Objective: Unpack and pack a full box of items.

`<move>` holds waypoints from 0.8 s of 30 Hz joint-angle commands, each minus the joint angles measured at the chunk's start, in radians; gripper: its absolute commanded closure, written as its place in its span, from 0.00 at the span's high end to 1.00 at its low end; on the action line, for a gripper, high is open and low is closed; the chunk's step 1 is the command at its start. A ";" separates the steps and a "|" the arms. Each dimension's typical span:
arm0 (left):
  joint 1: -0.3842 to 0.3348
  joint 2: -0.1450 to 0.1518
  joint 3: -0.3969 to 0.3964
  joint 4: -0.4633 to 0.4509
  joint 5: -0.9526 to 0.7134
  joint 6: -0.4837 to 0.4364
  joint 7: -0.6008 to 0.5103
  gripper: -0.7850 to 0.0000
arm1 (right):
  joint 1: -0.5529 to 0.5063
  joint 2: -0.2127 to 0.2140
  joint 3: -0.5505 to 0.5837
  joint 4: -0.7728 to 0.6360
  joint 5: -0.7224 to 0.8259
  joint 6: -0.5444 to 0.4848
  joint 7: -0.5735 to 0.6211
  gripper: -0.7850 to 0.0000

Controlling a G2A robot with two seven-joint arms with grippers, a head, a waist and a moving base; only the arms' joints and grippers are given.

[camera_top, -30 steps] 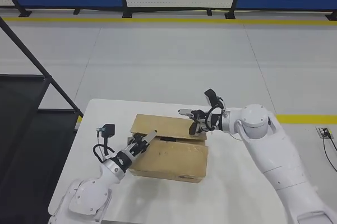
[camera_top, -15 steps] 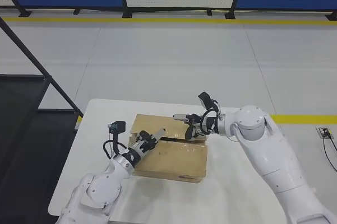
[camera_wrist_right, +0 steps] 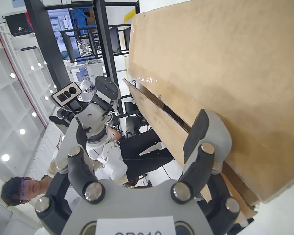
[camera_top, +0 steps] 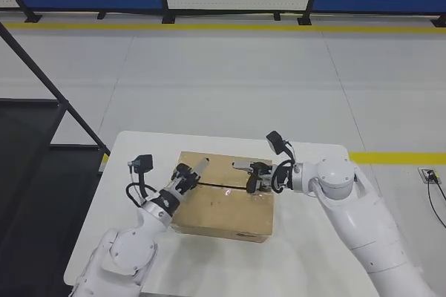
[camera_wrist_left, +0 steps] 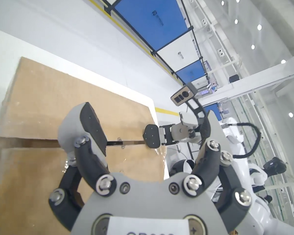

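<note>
From up top: the cardboard box [camera_top: 223, 211] sits on the white table [camera_top: 126, 223], flaps down with a thin gap along the seam. My left gripper [camera_top: 195, 168] is over one end of that seam, my right gripper [camera_top: 246, 172] over the other. Left wrist cam: left jaws spread wide, holding nothing, just above the lid. Right wrist cam: same deal, right jaws released, one finger [camera_wrist_right: 203, 133] right by the seam.
</note>
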 commanded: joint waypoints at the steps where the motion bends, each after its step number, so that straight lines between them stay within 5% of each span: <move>1: 0.028 0.001 -0.044 -0.024 -0.043 -0.003 0.040 1.00 | -0.013 0.003 0.007 -0.008 0.003 -0.019 -0.003 1.00; 8: 0.167 0.006 -0.207 -0.102 -0.149 -0.019 0.136 1.00 | -0.026 0.007 0.009 -0.012 0.002 -0.079 0.002 1.00; 19: 0.167 0.006 -0.207 -0.102 -0.149 -0.019 0.136 1.00 | -0.026 0.007 0.009 -0.012 0.002 -0.079 0.002 1.00; 24: 0.228 0.007 -0.216 -0.071 -0.177 -0.056 0.111 1.00 | -0.026 0.007 0.009 -0.012 0.002 -0.079 0.002 1.00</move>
